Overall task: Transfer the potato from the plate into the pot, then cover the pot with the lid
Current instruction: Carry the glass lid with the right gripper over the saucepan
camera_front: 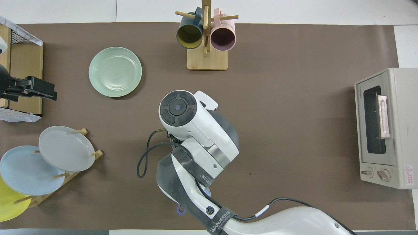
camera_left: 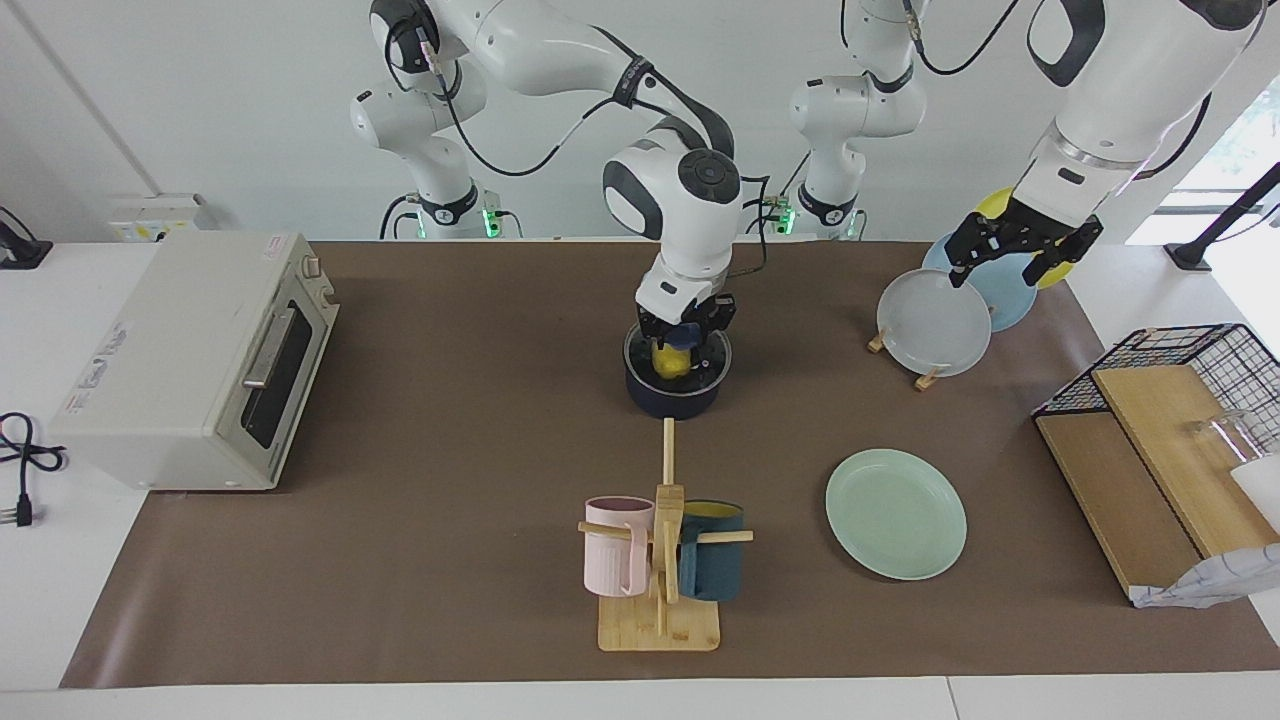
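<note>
The word "WANJEED" can be read on a black strap round the right arm at the bottom centre of the overhead view; small print on the toaster oven (camera_front: pixel 385 127), at the right edge of that view, is too fine to make out. Two arms work the brown-covered worktop (camera_left: pixel 450 450). On it stand one pot (camera_left: pixel 672 395), one mint-green plate (camera_left: pixel 895 513), one mug rack (camera_left: pixel 660 600) carrying two mugs, pink (camera_left: pixel 615 545) and dark blue (camera_left: pixel 712 563), and one wooden plate rack (camera_front: pixel 65 178) holding three plates: grey (camera_left: pixel 933 322), light blue (camera_left: pixel 1005 290) and yellow (camera_front: pixel 8 202).

The right hand (camera_left: pixel 685 340), just above centre in the facing view, is down at the glass lid (camera_left: pixel 640 350), which sits on the pot, its fingers set close about the blue knob; whether they are clamped on it cannot be told. The potato (camera_left: pixel 668 362) shows yellow through the glass, inside the pot. The pot is almost wholly hidden under the right arm in the overhead view. The mint-green plate lies bare, lower right of centre in the facing view.

The left hand (camera_left: pixel 1018 250) hangs in the air at the upper right of the facing view, over the racked plates, fingers spread wide and holding nothing.
</note>
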{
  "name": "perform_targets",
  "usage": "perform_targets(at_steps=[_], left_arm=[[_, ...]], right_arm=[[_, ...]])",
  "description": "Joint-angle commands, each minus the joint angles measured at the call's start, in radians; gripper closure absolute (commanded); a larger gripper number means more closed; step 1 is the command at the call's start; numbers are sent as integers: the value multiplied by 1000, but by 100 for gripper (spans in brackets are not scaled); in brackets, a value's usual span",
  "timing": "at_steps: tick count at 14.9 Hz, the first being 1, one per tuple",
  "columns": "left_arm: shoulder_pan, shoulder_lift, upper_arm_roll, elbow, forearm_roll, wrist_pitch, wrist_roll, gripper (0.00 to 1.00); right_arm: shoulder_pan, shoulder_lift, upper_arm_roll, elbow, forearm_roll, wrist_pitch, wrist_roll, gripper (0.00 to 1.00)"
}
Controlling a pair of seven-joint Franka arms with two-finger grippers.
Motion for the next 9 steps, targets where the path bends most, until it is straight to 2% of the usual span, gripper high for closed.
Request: perform_targets(at_steps=[1,2,9], left_arm=[[11,-20,-6,-21,-15,6,5,0],[11,-20,-5,-21,-15,6,5,0],[11,-20,-5,-21,-15,6,5,0]], right_arm=[[-7,-25,5,-46,1,26,6,14],[-7,-25,5,-46,1,28,3,0],[-8,-36,-1,-24,-8,0,3,0]])
